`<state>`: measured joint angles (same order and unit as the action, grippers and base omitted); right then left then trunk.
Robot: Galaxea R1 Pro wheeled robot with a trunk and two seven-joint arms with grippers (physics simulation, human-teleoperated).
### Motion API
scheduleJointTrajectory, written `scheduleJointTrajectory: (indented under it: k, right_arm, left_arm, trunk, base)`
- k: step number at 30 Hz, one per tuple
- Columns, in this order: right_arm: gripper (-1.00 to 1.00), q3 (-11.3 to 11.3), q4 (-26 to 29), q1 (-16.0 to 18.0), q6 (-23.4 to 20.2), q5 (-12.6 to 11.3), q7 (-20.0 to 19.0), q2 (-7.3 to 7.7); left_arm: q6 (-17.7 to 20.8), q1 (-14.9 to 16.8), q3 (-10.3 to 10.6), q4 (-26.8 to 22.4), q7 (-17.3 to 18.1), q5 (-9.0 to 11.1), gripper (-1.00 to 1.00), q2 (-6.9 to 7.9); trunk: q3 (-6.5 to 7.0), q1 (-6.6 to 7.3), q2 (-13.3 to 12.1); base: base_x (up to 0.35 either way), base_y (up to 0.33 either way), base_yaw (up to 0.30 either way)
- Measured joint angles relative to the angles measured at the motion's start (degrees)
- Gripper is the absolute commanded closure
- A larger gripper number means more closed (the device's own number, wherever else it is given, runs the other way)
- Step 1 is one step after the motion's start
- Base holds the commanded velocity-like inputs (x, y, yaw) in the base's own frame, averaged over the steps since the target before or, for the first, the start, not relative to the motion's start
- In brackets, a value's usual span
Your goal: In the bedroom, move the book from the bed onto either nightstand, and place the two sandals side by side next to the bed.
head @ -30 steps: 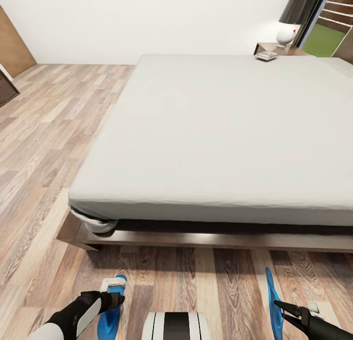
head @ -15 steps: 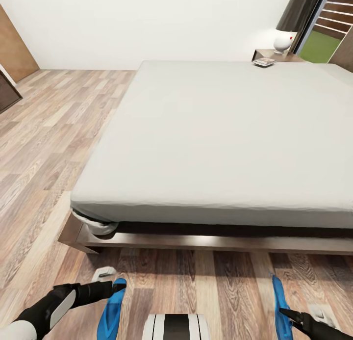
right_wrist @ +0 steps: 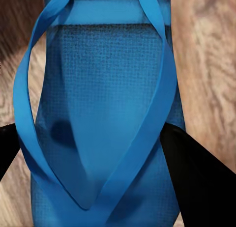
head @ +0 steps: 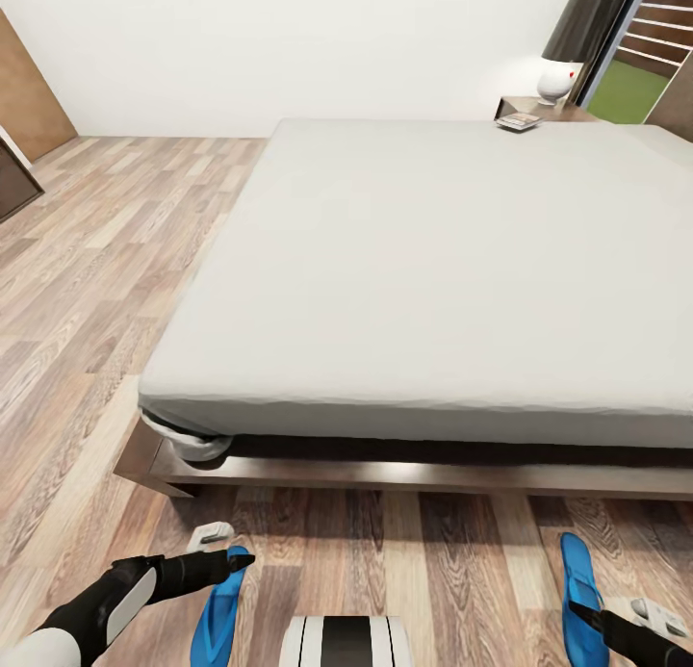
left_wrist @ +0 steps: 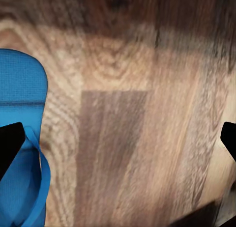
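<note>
Left jaws (left_wrist: pixel 118 138) spread wide, empty; bright blue flat sandal (left_wrist: pixel 19 153) at one fingertip. Right jaws (right_wrist: pixel 105 153) wide open, straddling second blue sandal (right_wrist: pixel 103 114) on wood-plank floor (head: pixel 404 561), ungripped.

Blue sandal (left_wrist: pixel 19 153) lies on wood-plank floor (left_wrist: pixel 128 138).

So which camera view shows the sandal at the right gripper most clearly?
The right wrist view: the right sandal shows close up there, with its blue straps and textured sole, between the right gripper fingers. The head view shows the same sandal small, flat on the floor near the bed. The left wrist view shows the other sandal.
</note>
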<state>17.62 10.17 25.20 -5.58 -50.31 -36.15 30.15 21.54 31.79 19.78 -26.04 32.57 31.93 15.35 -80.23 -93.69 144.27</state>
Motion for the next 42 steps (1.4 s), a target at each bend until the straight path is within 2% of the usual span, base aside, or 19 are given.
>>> scheduleJointTrajectory:
  k: [2,3,6,12,17,22,33,34,36,39,40,42]
  right_arm:
    - [1.0,-0.18,-0.04,0.01,1.61,-0.01,0.11,-0.03]
    - [1.0,-0.61,-0.07,0.02,4.73,-0.08,0.27,-0.08]
    - [1.0,-0.26,-0.15,-0.01,6.58,-0.04,0.5,-0.08]
    - [1.0,-0.2,-0.2,-0.02,7.08,-0.02,1.61,-0.13]
    - [1.0,-0.22,-0.08,-0.03,7.18,-0.02,10.55,-0.14]
    - [1.0,-0.15,-0.1,-0.03,7.19,-0.01,15.55,-0.14]
    - [1.0,-0.03,-0.05,-0.03,7.19,0.06,16.39,-0.32]
    - [1.0,0.08,-0.07,-0.03,7.19,0.12,16.39,-0.55]
    - [1.0,0.45,-0.08,-0.04,7.21,0.4,16.45,-2.21]
    - [1.0,0.63,0.07,-0.04,7.31,2.19,17.93,-6.36]
    - [1.0,0.6,0.39,-0.04,7.31,4.51,20.1,-8.08]
    - [1.0,0.34,0.87,0.01,7.26,8.91,23.97,-9.78]
  left_arm:
    - [0.0,0.0,0.0,0.0,0.0,0.0,-1.0,-0.01]
    - [0.01,0.02,0.0,-0.01,0.0,0.0,-1.0,-0.04]
    - [-0.03,0.0,0.0,-0.02,0.0,-0.01,-1.0,-0.06]
    - [-0.14,0.0,0.01,0.02,0.0,-0.01,-1.0,-0.1]
    - [-0.15,0.0,-0.04,0.07,0.0,-0.01,-1.0,-0.06]
    - [-0.15,0.0,-0.16,0.15,-0.08,-0.01,-1.0,-0.02]
    - [-0.15,0.01,-0.07,0.16,-0.18,-0.01,-1.0,-0.01]
    - [-0.15,0.01,-0.04,0.16,-0.18,-0.02,-1.0,-0.01]
    - [-0.15,0.03,0.0,0.17,-0.18,-0.03,-1.0,-0.09]
    - [-0.15,0.02,0.02,0.18,-0.27,-0.07,-1.0,-0.63]
    - [-0.15,0.02,0.02,0.17,-0.31,-0.08,-1.0,-0.8]
    - [-0.14,0.01,0.01,0.17,-0.34,-0.09,-1.0,-0.91]
  trunk:
    - [0.0,0.0,0.0]
    - [0.0,-0.01,0.0]
    - [0.0,-0.02,0.0]
    - [0.0,-0.02,0.0]
    - [0.0,0.0,0.0]
    - [0.0,0.01,0.0]
    - [0.0,0.0,0.0]
    - [0.0,0.0,0.0]
    - [0.0,0.0,0.0]
    - [0.0,0.0,0.0]
    - [0.0,0.0,0.0]
    - [0.0,0.0,0.0]
  base:
    - [-0.052,0.073,0.0]
    - [-0.133,0.18,0.0]
    - [-0.154,0.217,0.0]
    - [-0.168,0.241,0.0]
    - [-0.06,0.276,0.0]
    - [0.072,0.308,0.0]
    - [0.01,0.312,0.0]
    - [0.0,0.312,0.0]
    - [0.0,0.312,0.0]
    - [0.0,0.312,0.0]
    - [0.0,0.312,0.0]
    - [0.0,0.312,0.0]
